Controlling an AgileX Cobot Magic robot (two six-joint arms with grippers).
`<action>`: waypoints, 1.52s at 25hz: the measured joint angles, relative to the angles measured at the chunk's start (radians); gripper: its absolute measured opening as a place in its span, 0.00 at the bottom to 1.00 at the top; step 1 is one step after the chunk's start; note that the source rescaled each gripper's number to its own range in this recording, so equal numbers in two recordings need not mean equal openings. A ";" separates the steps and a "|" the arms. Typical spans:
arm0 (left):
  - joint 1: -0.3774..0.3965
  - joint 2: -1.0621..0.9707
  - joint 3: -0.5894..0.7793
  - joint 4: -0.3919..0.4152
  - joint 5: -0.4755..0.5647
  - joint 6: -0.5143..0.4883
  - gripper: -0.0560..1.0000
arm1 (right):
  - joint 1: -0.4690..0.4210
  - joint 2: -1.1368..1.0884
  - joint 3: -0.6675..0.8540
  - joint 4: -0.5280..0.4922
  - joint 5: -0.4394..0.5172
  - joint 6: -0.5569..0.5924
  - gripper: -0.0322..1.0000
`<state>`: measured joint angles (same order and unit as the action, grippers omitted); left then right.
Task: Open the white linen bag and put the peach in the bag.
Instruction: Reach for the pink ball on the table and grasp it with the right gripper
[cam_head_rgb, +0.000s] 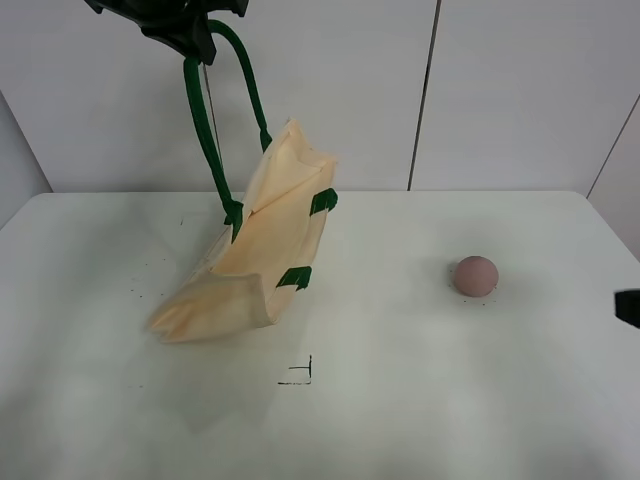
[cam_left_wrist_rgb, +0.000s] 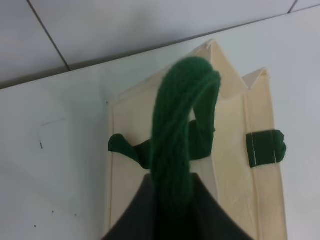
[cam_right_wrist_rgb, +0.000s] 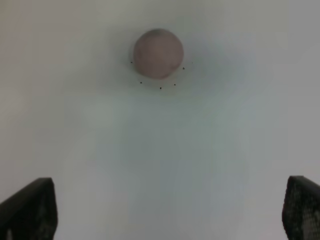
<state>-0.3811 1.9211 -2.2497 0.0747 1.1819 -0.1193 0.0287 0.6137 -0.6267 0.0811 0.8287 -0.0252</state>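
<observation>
The white linen bag (cam_head_rgb: 255, 255) hangs tilted by one dark green strap handle (cam_head_rgb: 205, 120), its lower end resting on the table (cam_head_rgb: 450, 400). My left gripper (cam_head_rgb: 185, 30) is high at the top left, shut on that handle. In the left wrist view the handle (cam_left_wrist_rgb: 177, 135) runs between the dark fingers and the bag (cam_left_wrist_rgb: 230, 165) lies below. The peach (cam_head_rgb: 475, 275) sits alone on the table to the right. In the right wrist view the peach (cam_right_wrist_rgb: 158, 53) lies ahead of my right gripper (cam_right_wrist_rgb: 167, 210), which is open and empty. Only a dark bit of the right arm (cam_head_rgb: 628, 307) shows at the right edge.
A small black mark (cam_head_rgb: 300, 372) is drawn on the table in front of the bag. Small dark specks ring the peach. A white panelled wall (cam_head_rgb: 500, 90) stands behind the table's far edge.
</observation>
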 joint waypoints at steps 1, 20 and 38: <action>0.000 0.000 0.000 0.000 0.000 0.000 0.05 | 0.000 0.104 -0.030 0.001 -0.024 0.000 1.00; 0.000 0.000 0.000 0.001 0.000 0.000 0.05 | 0.073 1.387 -0.826 -0.001 -0.021 -0.012 1.00; 0.000 0.000 0.000 -0.003 0.000 0.001 0.05 | 0.073 1.574 -0.831 -0.007 -0.119 -0.008 0.85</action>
<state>-0.3811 1.9211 -2.2497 0.0719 1.1819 -0.1181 0.1017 2.1880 -1.4574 0.0741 0.7098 -0.0329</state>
